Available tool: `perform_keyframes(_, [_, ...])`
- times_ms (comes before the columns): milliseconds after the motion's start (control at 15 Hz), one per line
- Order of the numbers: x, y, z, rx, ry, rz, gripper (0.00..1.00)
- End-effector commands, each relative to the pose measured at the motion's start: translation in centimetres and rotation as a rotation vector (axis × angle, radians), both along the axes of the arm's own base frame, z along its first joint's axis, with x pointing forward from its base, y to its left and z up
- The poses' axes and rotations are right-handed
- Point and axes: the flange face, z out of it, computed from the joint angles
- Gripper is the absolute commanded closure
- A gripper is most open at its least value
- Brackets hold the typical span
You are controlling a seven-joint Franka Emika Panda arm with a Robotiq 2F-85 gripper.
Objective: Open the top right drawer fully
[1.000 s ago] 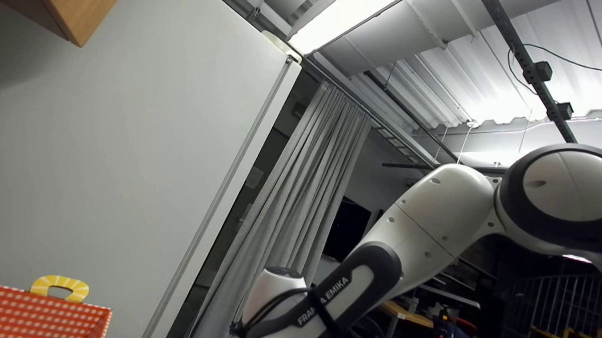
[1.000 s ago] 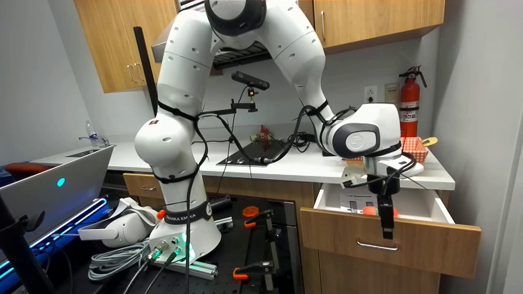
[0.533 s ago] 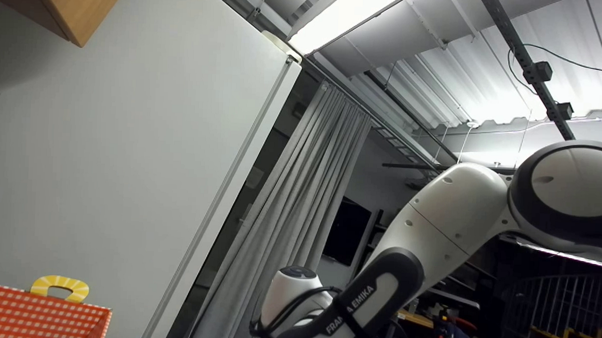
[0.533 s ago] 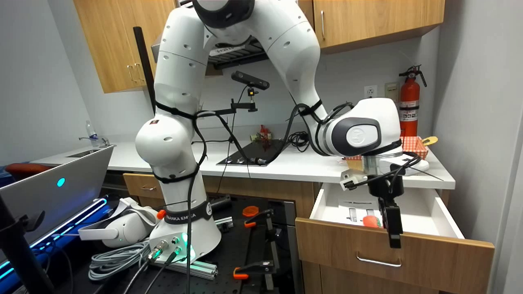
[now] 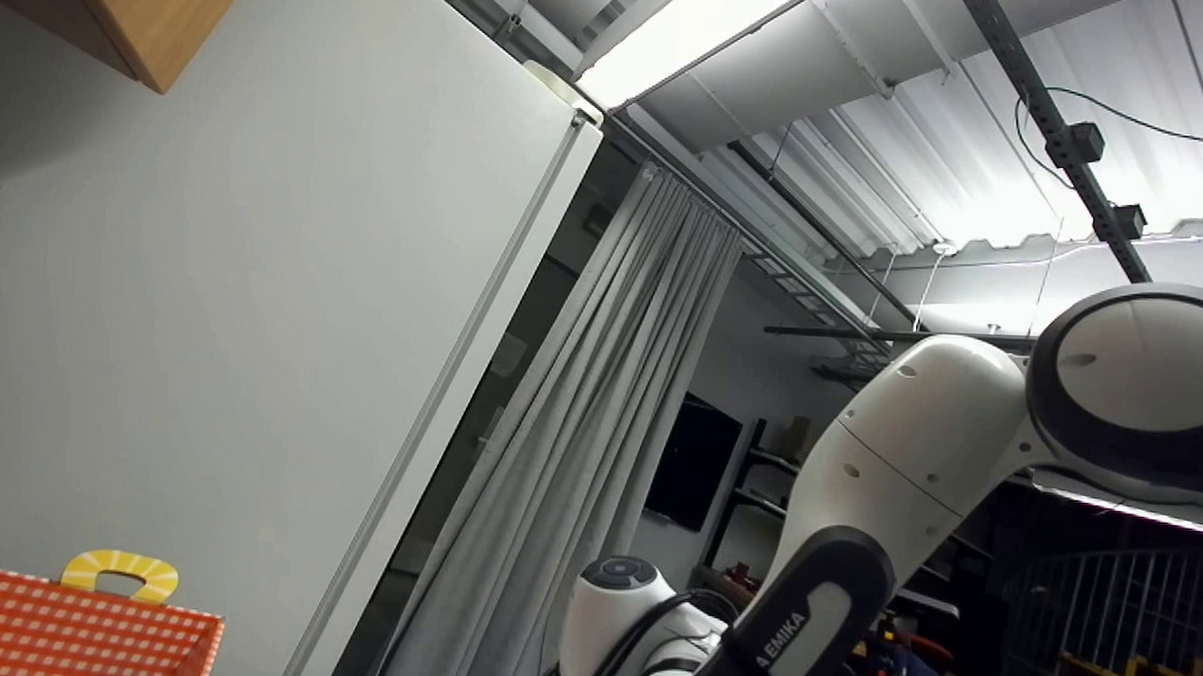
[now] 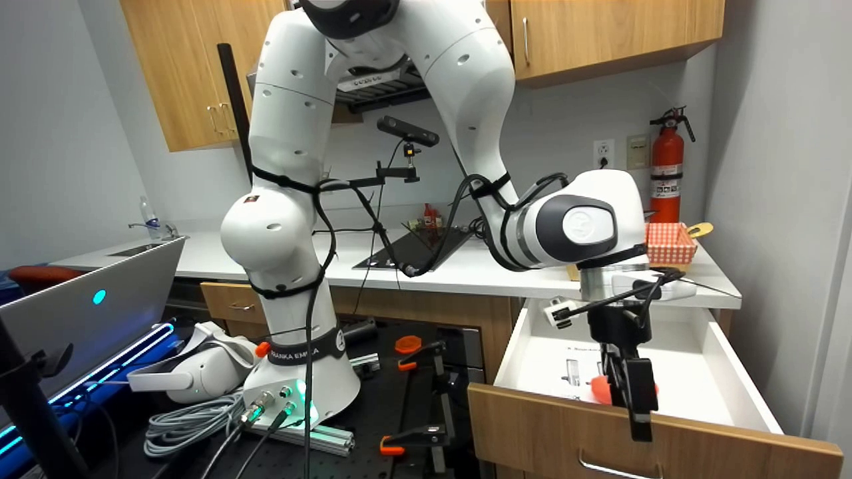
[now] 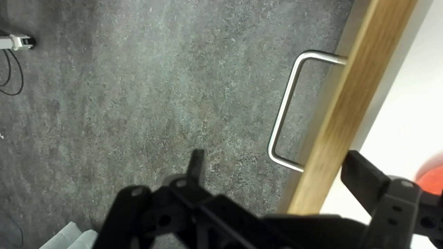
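Observation:
The right drawer stands far out from the counter in an exterior view, with a wooden front (image 6: pixel 542 429), white inside and a metal handle (image 6: pixel 616 470). My gripper (image 6: pixel 636 406) points down at the drawer front's top edge. In the wrist view, my gripper (image 7: pixel 275 155) has its fingers wide apart, straddling the wooden front panel (image 7: pixel 341 114). One finger is inside the drawer against the panel's inner face; the other is outside, apart from the panel. The handle (image 7: pixel 282 110) is not gripped. The drawer and gripper are out of view in an exterior view showing the arm (image 5: pixel 887 458).
A red object (image 6: pixel 600 390) lies in the drawer, also seen in the wrist view (image 7: pixel 432 180). A red checkered basket (image 6: pixel 669 243) and a fire extinguisher (image 6: pixel 666 169) stand on the counter (image 6: pixel 532 283). A grey wall (image 6: pixel 779 199) is close on the right.
The drawer has slid further out from the counter, toward the viewer. My arm and gripper have moved outward and down in the picture with it, the gripper staying at the front panel.

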Motion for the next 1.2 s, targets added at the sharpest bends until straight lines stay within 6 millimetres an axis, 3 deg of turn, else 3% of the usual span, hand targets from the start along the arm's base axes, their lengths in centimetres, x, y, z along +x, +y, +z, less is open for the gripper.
perform_keyframes(0, [-0.9, -1.1, 1.6, -0.045, 0.009, 0.025, 0.0])
perform_keyframes(467, [-2.1, -4.2, 2.8, -0.126, 0.062, 0.049, 0.0])
perform_keyframes(667, [-1.8, -5.2, 4.4, -0.109, 0.03, 0.027, 0.0])
perform_keyframes(867, [-1.1, -5.0, 6.7, -0.065, -0.024, 0.007, 0.0])
perform_keyframes(1133, [-0.2, -3.0, 9.9, 0.05, -0.097, -0.022, 0.0])
